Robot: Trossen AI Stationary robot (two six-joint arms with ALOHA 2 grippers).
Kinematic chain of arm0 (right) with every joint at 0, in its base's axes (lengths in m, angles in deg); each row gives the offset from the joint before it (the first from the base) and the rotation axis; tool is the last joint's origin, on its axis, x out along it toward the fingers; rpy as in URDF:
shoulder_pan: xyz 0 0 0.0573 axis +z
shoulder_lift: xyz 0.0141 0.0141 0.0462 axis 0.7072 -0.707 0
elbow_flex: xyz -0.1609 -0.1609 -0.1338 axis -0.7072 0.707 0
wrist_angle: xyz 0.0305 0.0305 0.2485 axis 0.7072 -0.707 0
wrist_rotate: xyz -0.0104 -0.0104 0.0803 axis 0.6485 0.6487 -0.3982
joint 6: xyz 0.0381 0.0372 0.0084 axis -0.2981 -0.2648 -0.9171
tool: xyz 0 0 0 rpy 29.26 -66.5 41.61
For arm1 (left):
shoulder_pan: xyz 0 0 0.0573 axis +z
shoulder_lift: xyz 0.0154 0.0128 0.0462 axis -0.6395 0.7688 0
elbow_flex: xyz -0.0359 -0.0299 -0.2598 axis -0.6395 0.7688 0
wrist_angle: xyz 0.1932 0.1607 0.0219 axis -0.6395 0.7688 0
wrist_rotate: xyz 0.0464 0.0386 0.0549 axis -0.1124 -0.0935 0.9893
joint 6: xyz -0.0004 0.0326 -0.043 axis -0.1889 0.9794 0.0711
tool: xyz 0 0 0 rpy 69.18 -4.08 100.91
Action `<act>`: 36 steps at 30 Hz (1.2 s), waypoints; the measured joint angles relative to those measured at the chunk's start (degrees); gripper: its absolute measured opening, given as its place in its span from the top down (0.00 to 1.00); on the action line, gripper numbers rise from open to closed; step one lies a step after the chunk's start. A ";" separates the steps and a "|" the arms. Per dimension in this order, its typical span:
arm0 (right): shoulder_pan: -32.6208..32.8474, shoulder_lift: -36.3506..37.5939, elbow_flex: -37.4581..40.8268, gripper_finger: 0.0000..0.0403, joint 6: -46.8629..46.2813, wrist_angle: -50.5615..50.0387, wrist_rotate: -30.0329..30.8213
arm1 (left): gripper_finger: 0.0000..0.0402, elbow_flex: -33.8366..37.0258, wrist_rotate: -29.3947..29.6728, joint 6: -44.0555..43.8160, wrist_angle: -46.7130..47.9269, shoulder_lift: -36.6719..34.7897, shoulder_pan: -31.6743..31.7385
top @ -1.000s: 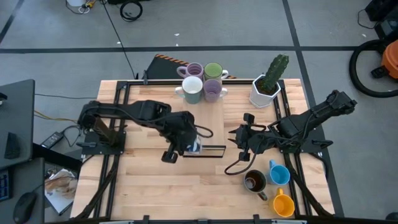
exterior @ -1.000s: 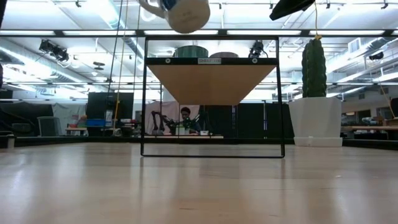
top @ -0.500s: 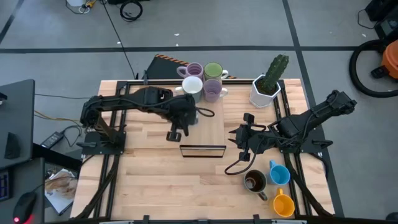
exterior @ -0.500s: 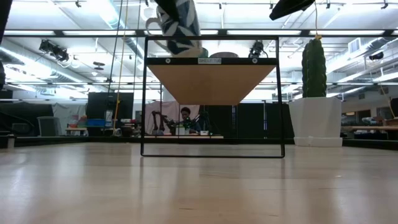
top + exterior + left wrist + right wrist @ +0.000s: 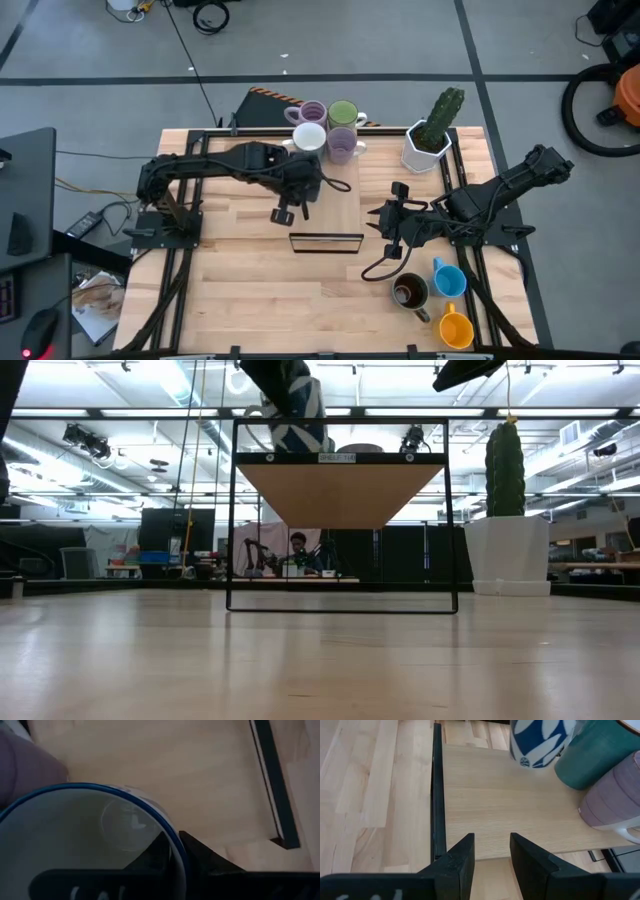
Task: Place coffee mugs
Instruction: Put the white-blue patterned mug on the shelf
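My left gripper (image 5: 303,186) is over the raised wooden shelf (image 5: 338,205), shut on a white mug with a blue leaf pattern (image 5: 297,415), which the right wrist view also catches (image 5: 540,737). Just beyond it, on the shelf's far part, stand two lilac mugs (image 5: 343,144), a green mug (image 5: 343,113) and a pale mug (image 5: 308,138). Brown (image 5: 408,292), blue (image 5: 450,278) and orange (image 5: 455,328) mugs rest on the table at its near right. My right gripper (image 5: 388,222) waits open beside the shelf's right edge. My left gripper holds the patterned mug by its blue rim (image 5: 175,851), one finger (image 5: 155,857) inside the cup and the other finger (image 5: 205,857) outside. It comes from above. The mug is upright, its base right at the shelf top (image 5: 340,458); whether it rests there cannot be told.
A white angular pot with a cactus (image 5: 430,140) stands at the table's far right. The shelf's black frame (image 5: 232,510) rises from the table. The shelf's near and right part (image 5: 495,795) is bare board. A person sits in the room beyond the table (image 5: 297,550).
My left gripper has carried the patterned mug from the shelf's near edge toward its far part, next to the standing mugs, and has come down. The mug, tilted and high before, now stands upright and lower, at the shelf top.
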 joint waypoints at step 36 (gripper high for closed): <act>1.04 0.02 -0.01 0.68 0.79 0.49 -0.48 | 0.88 1.49 -4.54 1.18 -1.43 2.86 5.55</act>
